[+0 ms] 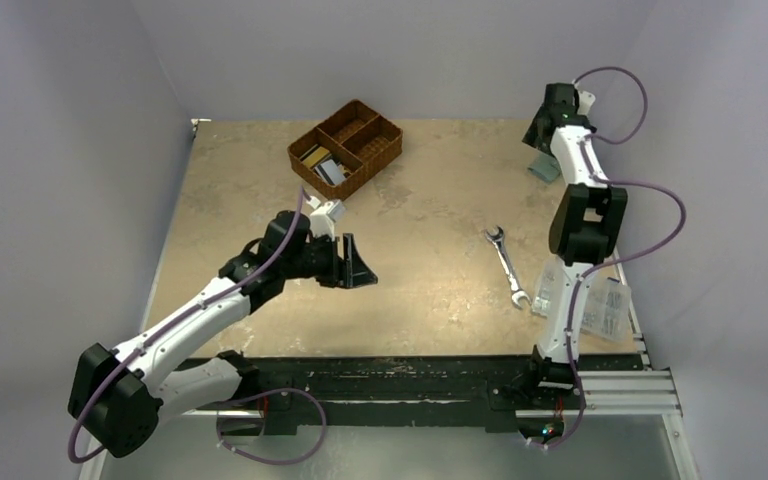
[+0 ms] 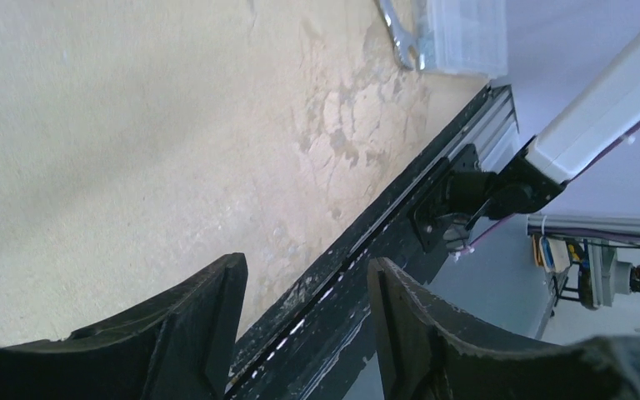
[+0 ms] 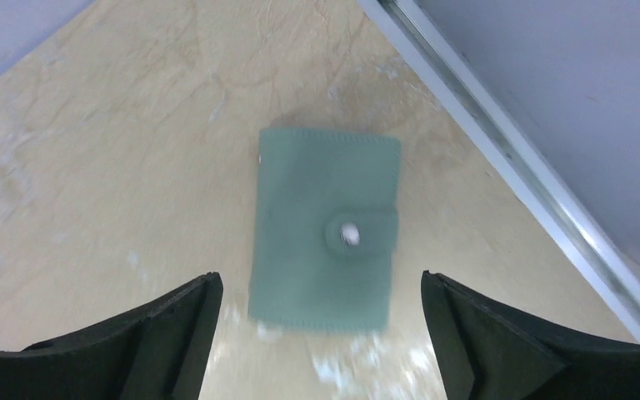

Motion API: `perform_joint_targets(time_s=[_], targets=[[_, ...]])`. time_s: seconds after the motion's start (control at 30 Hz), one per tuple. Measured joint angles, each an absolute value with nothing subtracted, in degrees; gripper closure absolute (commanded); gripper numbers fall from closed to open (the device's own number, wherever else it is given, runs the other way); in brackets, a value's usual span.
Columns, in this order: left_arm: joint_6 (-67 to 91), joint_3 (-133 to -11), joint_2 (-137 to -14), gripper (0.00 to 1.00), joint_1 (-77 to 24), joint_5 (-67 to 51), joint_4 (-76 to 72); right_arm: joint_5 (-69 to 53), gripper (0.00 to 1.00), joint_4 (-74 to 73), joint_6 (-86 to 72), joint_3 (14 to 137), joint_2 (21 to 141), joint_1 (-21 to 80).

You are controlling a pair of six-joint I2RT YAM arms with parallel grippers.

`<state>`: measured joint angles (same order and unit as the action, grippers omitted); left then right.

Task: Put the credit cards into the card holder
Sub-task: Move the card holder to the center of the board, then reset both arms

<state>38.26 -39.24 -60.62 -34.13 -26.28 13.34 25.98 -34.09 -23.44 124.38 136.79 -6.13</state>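
The right arm reaches to the far right corner of the counter (image 1: 430, 200), where the card holder (image 3: 325, 229) lies flat. The holder is folded shut, teal side up, with its tab fastened over the front by a small metal snap. In the right wrist view it sits close to the metal rail along the counter's edge. The right claw (image 3: 321, 333) hangs above it with its jaws spread wide and nothing between them, and the holder shows in the gap between the two black fingers (image 3: 175, 333). From above, the holder (image 1: 545, 168) peeks out just beneath that claw (image 1: 540, 140).

The credit cards (image 1: 320, 163) lie stacked in the brown wicker basket (image 1: 380, 150) at the far middle of the counter, in the compartment nearest the left arm. They are well apart from the card holder.

The left claw (image 1: 358, 262) is near the counter's middle, on the near side of the basket, and points to the right. Its wrist view shows the jaws (image 2: 304, 325) parted and empty, with bare counter and the black front rail beyond them.

A silver wrench (image 1: 508, 265) lies on the right half of the counter. A clear plastic box (image 1: 600, 305) lies to its right, by the right arm.
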Motion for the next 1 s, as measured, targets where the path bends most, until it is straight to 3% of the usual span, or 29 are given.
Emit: perform_joint_targets(time_s=[0.13,0.27,0.37,0.53,0.8,1.0], targets=[[36.58,-45.54,-59.64,0.41,-33.76,-23.75,16.32,26.0,0.01,-36.16,-22.37,112.01,119.09,-2.68],[34.79,-54.48,-58.63,0.38,-33.08,-20.6,20.08,22.96,0.01,-34.02,-21.34,95.79,92.6,8.05],[33.26,-62.28,-57.95,0.36,-33.01,-17.8,22.48,13.74,0.01,-30.3,-21.41,83.99,70.3,16.01],[29.74,-73.19,-53.93,0.26,-33.01,-12.64,22.92,8.1,0.01,-29.61,-21.71,76.2,44.71,12.75],[21.85,-81.14,-46.02,0.13,-33.01,-3.92,21.1,7.38,0.01,-36.58,-20.71,81.03,33.19,12.8],[17.72,-82.13,-39.38,0.12,-33.01,3.03,20.21,11.64,0.01,-37.23,-18.7,85.76,27.27,12.82]])
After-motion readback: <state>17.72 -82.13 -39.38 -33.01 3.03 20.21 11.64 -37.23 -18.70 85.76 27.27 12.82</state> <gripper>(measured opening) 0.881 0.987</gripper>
